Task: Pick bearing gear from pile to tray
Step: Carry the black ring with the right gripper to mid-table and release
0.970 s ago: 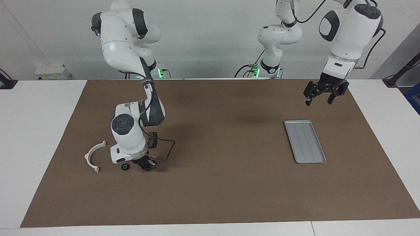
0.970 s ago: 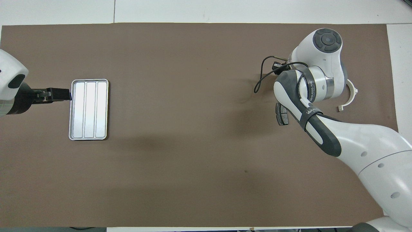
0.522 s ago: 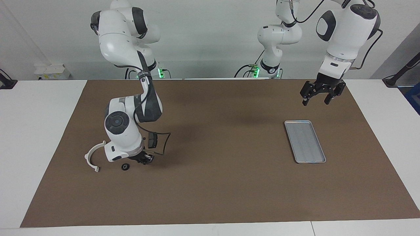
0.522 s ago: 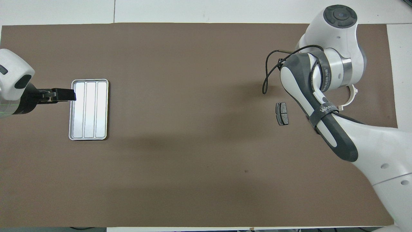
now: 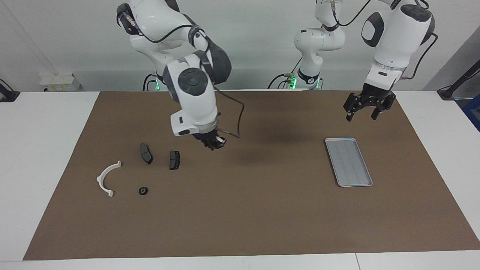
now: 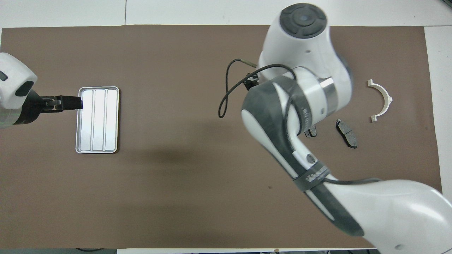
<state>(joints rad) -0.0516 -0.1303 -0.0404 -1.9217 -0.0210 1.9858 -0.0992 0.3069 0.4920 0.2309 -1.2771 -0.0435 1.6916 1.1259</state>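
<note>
Right gripper (image 5: 214, 143), jaws together on something small I could not identify, was over the mat; should travel level to tray (image 5: 348, 161), release low. Left gripper (image 5: 366, 112) waited, jaws apart.

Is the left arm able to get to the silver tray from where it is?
Probably yes. The left gripper hangs open in the air just by the tray, and nothing lies between them or in the tray.

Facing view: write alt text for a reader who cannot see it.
The right gripper, shut, hangs above the brown mat, between the pile of parts and the empty tray. The left gripper hangs open above the mat, near the tray.
</note>
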